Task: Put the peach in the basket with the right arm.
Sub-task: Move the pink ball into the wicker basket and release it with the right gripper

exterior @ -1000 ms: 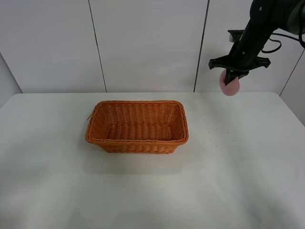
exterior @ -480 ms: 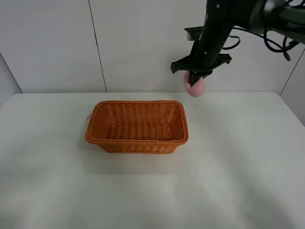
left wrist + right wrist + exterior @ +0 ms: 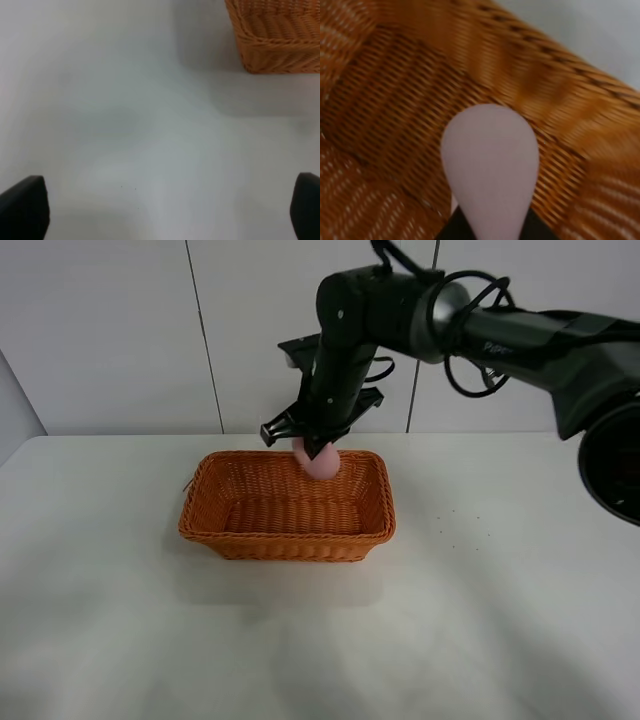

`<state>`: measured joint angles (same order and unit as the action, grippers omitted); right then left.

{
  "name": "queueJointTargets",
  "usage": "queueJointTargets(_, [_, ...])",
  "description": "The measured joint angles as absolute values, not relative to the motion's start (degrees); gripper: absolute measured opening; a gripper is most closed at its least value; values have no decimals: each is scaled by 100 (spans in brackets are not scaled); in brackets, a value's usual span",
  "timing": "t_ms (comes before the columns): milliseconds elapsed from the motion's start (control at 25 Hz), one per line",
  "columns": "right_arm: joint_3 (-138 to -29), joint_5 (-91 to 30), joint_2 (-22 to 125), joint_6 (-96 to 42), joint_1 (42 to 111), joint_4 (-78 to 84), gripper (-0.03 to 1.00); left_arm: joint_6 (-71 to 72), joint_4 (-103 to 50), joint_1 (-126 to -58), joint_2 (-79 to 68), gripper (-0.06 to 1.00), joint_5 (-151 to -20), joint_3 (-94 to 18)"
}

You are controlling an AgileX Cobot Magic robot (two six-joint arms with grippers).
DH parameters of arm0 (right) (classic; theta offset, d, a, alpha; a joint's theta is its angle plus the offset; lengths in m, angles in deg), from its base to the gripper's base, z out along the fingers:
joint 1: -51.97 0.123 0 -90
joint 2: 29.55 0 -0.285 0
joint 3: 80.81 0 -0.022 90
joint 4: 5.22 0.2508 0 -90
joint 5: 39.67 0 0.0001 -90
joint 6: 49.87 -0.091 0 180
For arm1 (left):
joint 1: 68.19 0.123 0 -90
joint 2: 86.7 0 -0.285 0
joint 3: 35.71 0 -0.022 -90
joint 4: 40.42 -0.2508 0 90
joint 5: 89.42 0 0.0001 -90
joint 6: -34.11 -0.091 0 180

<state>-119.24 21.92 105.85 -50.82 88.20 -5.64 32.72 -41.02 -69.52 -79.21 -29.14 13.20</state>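
Standing at the near edge, I meet bare table [image 3: 320, 640] first, and the left claw [image 3: 164, 207] sits high over it with its fingers [image 3: 22, 209] spread wide and nothing between them, apart from a corner of the basket [image 3: 272, 50], so I expect no trouble from that side. Further in, a little toward eleven o'clock from the table's middle, rests the basket [image 3: 288, 540], and nothing lies in it that I can see. Over its far right corner, about one o'clock from the basket's centre, hangs the peach [image 3: 322, 464], pinched in the right claw [image 3: 318, 447], which is closed narrow on the fruit's slimmer end while the fat end juts free below. It is in the air, not on the weave, and close beside the far wall of the basket. That is my worry: let go here and the peach could clip the braided rim or the flared side and hop out toward twelve o'clock onto the table behind. A drop from this height might also bounce it off the basket's floor. If the claw goes lower first, it could snag the wicker or shove the light basket sideways. And with so little of the peach gripped, it may slip early. Behind all this the right arm [image 3: 395, 315] stretches in from about two o'clock, high over the table, so a careless pull back could hook the rim too.
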Motion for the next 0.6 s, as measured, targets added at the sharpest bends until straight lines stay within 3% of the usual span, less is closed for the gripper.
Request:
queueJointTargets(240, [-11924, 1573, 11290, -5224, 8939, -557, 3, 3272, -4102, -6952, -7921, 99, -2914, 1320])
queueJointTargets(320, [-11924, 1558, 11404, -5329, 8939, -563, 14, 3272, -4102, -6952, -7921, 99, -2914, 1320])
queueJointTargets(480, [-11924, 1575, 11451, -5380, 8939, -556, 54, 3272, -4102, -6952, -7921, 99, -2914, 1320])
queueJointTargets(600, [-11924, 1606, 11414, -5380, 8939, -522, 66, 3272, -4102, -6952, -7921, 99, -2914, 1320])
